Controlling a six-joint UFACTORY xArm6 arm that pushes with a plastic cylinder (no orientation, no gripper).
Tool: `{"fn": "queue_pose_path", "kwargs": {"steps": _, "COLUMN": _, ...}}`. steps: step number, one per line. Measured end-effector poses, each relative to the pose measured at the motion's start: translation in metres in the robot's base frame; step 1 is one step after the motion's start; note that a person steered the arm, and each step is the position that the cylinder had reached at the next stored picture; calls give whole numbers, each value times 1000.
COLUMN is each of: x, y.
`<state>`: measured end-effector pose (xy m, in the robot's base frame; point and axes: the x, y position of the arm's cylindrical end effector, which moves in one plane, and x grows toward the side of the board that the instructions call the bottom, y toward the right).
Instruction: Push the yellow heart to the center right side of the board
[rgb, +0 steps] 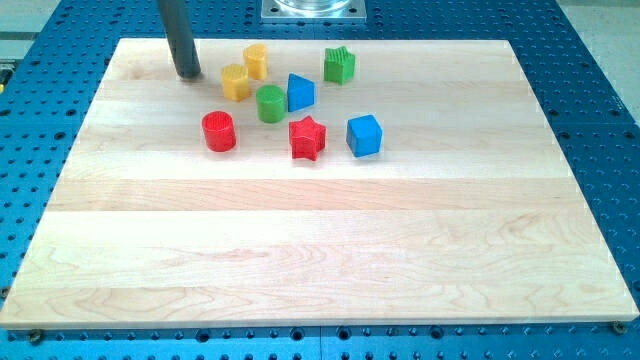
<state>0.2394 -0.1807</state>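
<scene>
— Status?
— Found my tip (188, 75) at the view's upper left: bare rod, gripping nothing. Yellow heart (235, 81) just right of it, apart.
— Method?
— Recommended contacting the heart's left face, then skirting green cylinder (270, 103) and blue block (301, 92) rightward.

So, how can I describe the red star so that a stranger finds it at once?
Look at the cluster of blocks in the upper half of the wooden board. At its lower edge, the red star sits between the red cylinder and the blue cube. It alone is red with points.
</scene>
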Motion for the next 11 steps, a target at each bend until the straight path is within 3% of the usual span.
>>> {"fn": "queue_pose_path", "kwargs": {"steps": 1, "x": -36, "y": 50}}
{"fn": "queue_pose_path", "kwargs": {"steps": 3, "x": 11, "y": 104}}
{"fn": "queue_pose_path", "kwargs": {"steps": 4, "x": 53, "y": 98}}
{"fn": "queue_pose_path", "kwargs": {"steps": 5, "x": 59, "y": 96}}
{"fn": "queue_pose_path", "kwargs": {"steps": 7, "x": 15, "y": 96}}
{"fn": "queue_pose_path", "kwargs": {"steps": 10, "x": 16, "y": 92}}
{"fn": "queue_pose_path", "kwargs": {"steps": 11, "x": 16, "y": 57}}
